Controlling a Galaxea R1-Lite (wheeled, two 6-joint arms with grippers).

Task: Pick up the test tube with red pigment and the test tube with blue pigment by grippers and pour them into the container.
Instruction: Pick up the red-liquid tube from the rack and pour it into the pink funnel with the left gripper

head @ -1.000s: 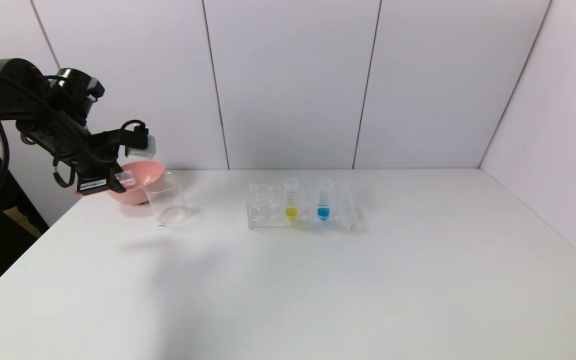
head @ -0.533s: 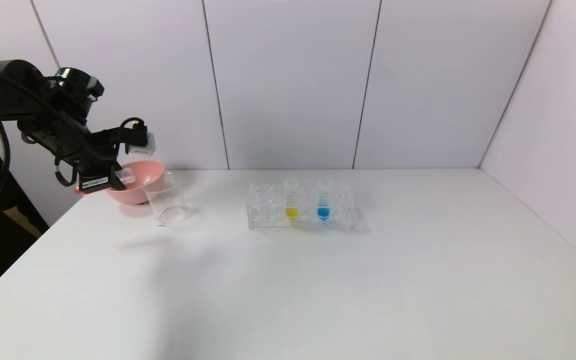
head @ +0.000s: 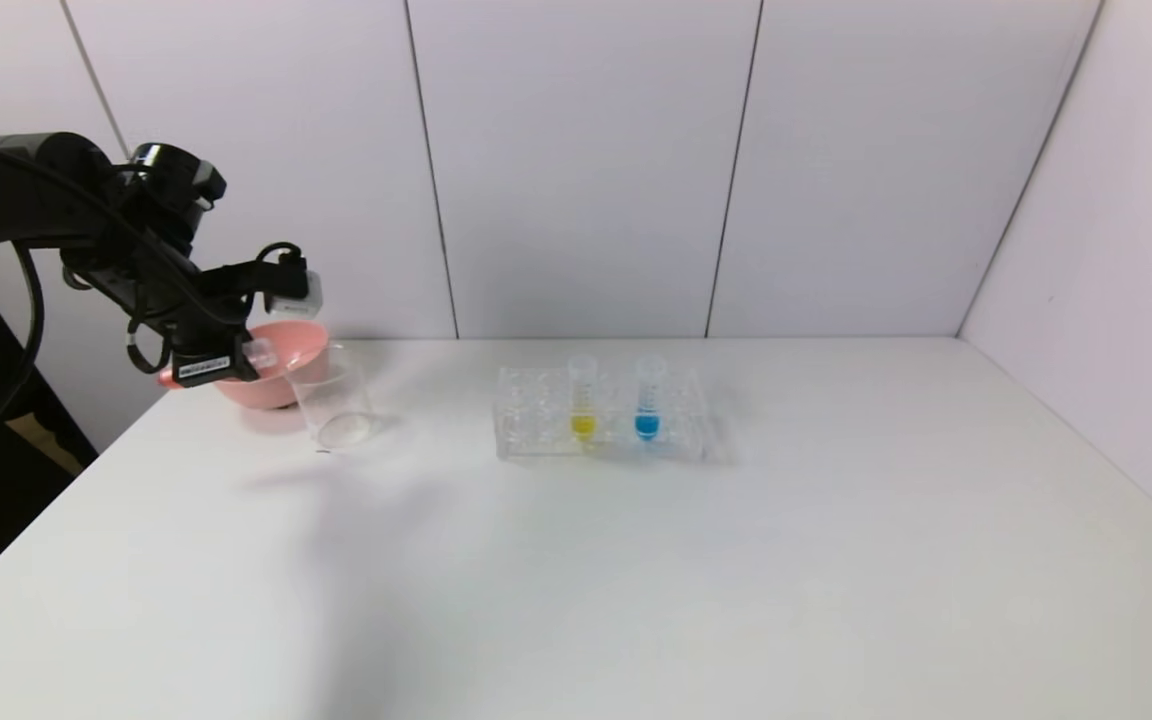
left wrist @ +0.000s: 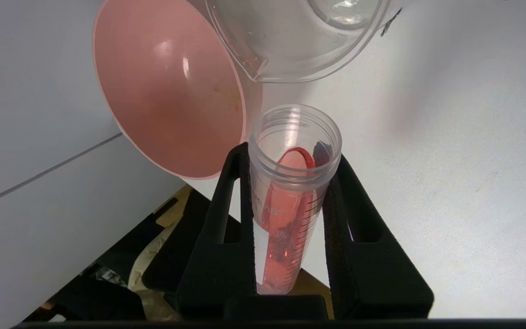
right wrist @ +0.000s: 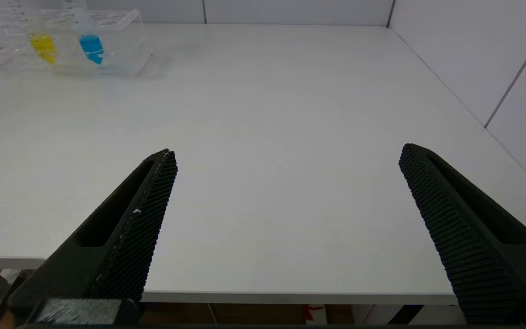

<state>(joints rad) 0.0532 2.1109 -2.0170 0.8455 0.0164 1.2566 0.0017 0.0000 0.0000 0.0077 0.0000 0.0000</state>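
My left gripper is shut on the test tube with red pigment, held tilted close to level beside the pink bowl. The tube's open mouth points toward the container, a clear beaker just beyond it. Red liquid lies along the tube's lower wall, close to the mouth. The test tube with blue pigment stands upright in the rack and also shows in the right wrist view. My right gripper hangs open over the table's near edge, with nothing between its fingers.
A pink bowl sits right behind the beaker, at the table's far left; its rim is close to the tube. A yellow-liquid tube stands in the rack beside the blue one. Walls close the back and right.
The left arm has shifted a little to the right, carrying the red tube's mouth nearer to the beaker. The grip has stayed shut. Rack and beaker have not moved.
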